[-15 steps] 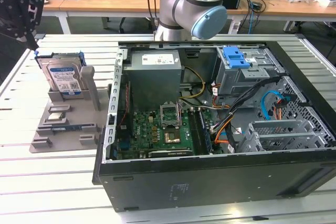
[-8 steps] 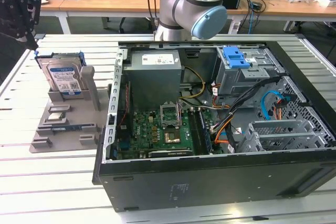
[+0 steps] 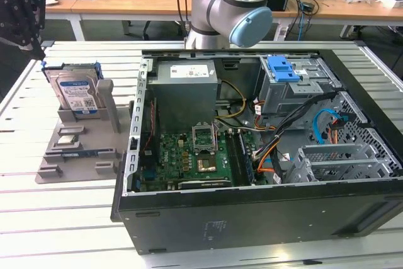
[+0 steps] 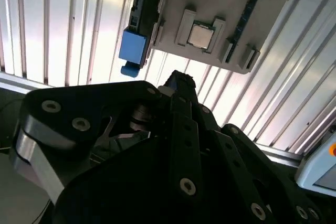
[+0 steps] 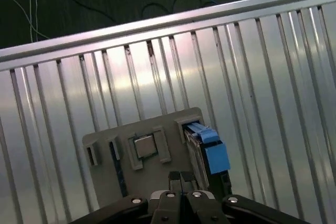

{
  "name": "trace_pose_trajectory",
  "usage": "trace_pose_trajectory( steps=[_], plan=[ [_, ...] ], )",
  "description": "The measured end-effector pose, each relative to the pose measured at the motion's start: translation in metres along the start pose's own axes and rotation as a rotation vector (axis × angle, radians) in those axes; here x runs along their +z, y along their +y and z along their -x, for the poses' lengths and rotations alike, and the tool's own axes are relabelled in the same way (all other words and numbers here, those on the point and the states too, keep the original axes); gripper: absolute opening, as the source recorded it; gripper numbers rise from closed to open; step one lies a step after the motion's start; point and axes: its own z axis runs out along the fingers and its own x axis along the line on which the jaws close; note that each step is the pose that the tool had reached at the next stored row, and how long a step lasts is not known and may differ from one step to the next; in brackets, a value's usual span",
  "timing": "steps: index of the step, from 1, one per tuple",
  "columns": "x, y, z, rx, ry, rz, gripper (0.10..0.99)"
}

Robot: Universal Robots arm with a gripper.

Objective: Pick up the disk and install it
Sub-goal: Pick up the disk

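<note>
The disk point(image 3: 75, 89), silver with a white-and-blue label and a blue carrier frame, stands upright in a grey holder point(image 3: 82, 155) at the exterior view's left. In both wrist views it appears edge-on, disk point(image 5: 210, 150) and disk point(image 4: 135, 45) showing mostly the blue carrier. My black gripper point(image 3: 31, 36) hangs above and to the left of the disk, apart from it. Its fingers point(image 5: 181, 179) are pressed together, shut on nothing, and the fingertip point(image 4: 178, 83) points toward the holder.
A small square silver chip point(image 5: 143, 146) lies in the holder beside the disk. The open computer case point(image 3: 252, 209) takes up the middle and right of the slatted metal table point(image 3: 63, 225), with a blue-latched drive bay point(image 3: 281, 67) at its back. Desks with cables stand behind.
</note>
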Motion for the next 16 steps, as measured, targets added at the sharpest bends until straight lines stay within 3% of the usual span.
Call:
trace_pose_trajectory(
  steps=[16],
  plan=[
    [0.0000, 0.0000, 0.0000, -0.286, 0.0092, 0.007, 0.106]
  ],
)
